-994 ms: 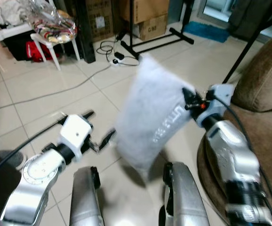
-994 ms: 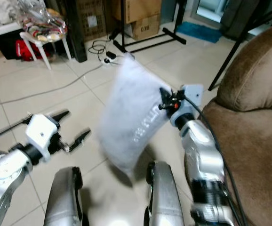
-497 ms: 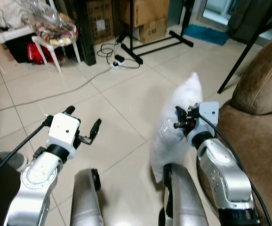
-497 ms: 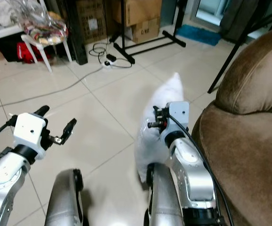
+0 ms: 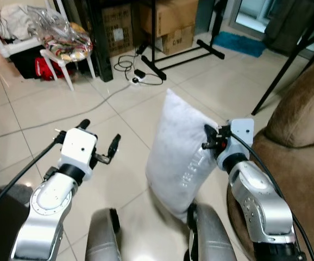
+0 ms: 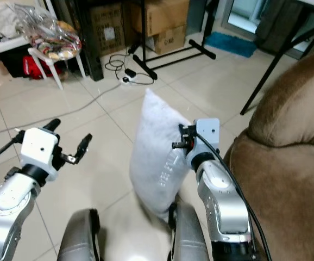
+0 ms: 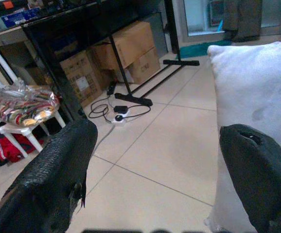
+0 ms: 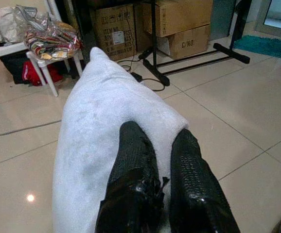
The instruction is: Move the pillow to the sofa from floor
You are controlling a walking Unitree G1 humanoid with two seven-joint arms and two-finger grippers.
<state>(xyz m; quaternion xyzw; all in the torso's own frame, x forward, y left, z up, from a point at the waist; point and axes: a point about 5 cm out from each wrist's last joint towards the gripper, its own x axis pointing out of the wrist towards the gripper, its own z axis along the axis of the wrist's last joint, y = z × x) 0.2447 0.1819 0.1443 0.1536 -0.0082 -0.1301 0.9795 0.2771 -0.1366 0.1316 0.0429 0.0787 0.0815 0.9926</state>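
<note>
In the middle of the left eye view hangs the soft white fabric pillow with faint raised lettering (image 5: 180, 155), lifted clear of the glossy cream tiled floor (image 5: 48, 109) and standing on end, one corner pointing up and its lower corner just above the robot's silver legs. The right gripper (image 5: 206, 137) is clenched on the pillow's right edge; in the right wrist view its two black fingers (image 8: 135, 160) press close together into the fabric, with a fold bunched between them. To the lower right of the frame sits the brown plush sofa (image 5: 303, 147), its rounded arm just beside the right forearm, the pillow near it but not touching. The left gripper (image 5: 98, 142), at lower left of the frame, is released, its fingers spread wide; in the left wrist view the pillow's surface lies just behind one finger, though whether it touches cannot be told. In the upper left of the frame a white plastic stool (image 5: 59, 51) carries a crinkled clear bag of colourful things. At top centre, brown cardboard boxes (image 5: 170, 22) stand behind a black metal stand, with a black cable and plug strip (image 5: 138, 73) on the tiles, and a blue mat (image 5: 244, 43) lies further right.
</note>
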